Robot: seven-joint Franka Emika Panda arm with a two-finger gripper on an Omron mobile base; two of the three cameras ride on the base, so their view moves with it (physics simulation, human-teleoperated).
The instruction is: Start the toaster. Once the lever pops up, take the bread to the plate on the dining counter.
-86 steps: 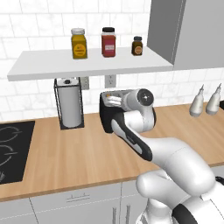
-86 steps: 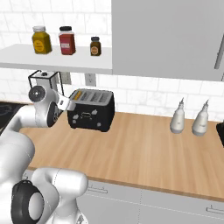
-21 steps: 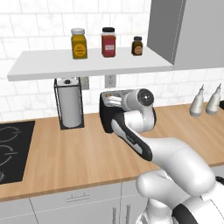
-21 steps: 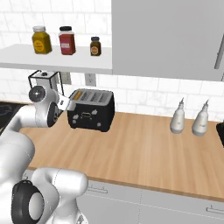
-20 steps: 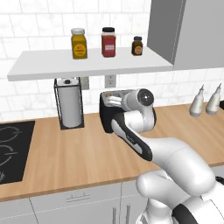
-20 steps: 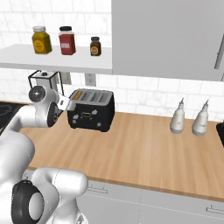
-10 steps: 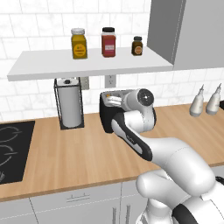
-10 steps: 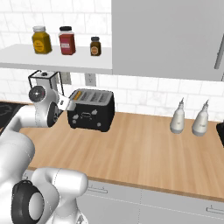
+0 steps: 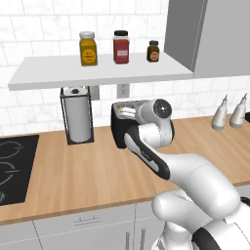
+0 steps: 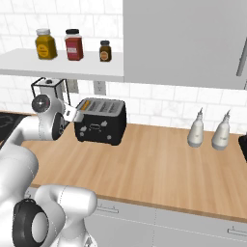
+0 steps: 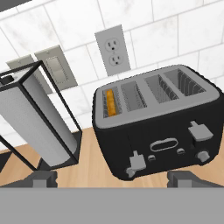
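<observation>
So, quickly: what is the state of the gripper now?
Gripper: open, holding nothing, in front of the toaster.

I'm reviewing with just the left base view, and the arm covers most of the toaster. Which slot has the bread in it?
Observer: The hand view shows the bread in the toaster's leftmost slot, nearest the paper towel holder.
Operator: Are the levers down?
Observer: Seen on the front, the left lever sits lower than the right lever.
Operator: Is the gripper closed on anything?
Observer: No, the gripper is open, short of the toaster.
</observation>
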